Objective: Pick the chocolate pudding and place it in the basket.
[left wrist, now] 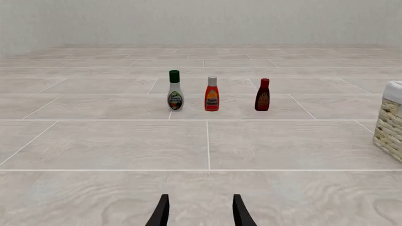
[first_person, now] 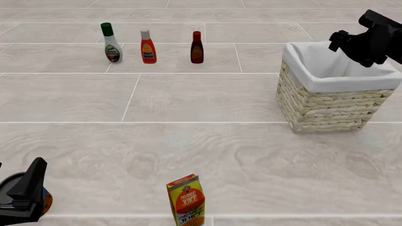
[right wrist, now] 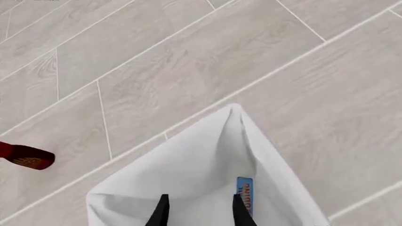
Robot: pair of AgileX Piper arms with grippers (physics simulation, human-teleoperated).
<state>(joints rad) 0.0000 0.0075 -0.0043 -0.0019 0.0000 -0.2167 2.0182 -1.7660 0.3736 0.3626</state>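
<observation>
Start at the right gripper (right wrist: 199, 197). In the right wrist view its two dark fingers stand apart with only white cloth showing between them, so treat it as spread and holding nothing. In the front view this gripper hangs above the far right side of the basket (first_person: 326, 108), over the cloth-lined opening.

Directly beyond the fingers, down along the line of reach, you see the chocolate pudding (right wrist: 245, 194). Only a narrow blue face with red lettering shows. It lies inside the liner, just beside the line of one finger rather than between the two. Its long axis runs roughly along the fingers' own direction. The frames do not show whether it stands upright or leans on the liner wall. From the front view it is hidden below the rim.

Judgement: the carton appears to be already in the basket and free of the gripper, so the next move calls for a straight lift away, clear of the rim.

The left gripper (left wrist: 199, 209) is well apart from the basket, low at the near left of the table. Its fingers are likewise spread and empty. The right arm is clearly the nearer one.
</observation>
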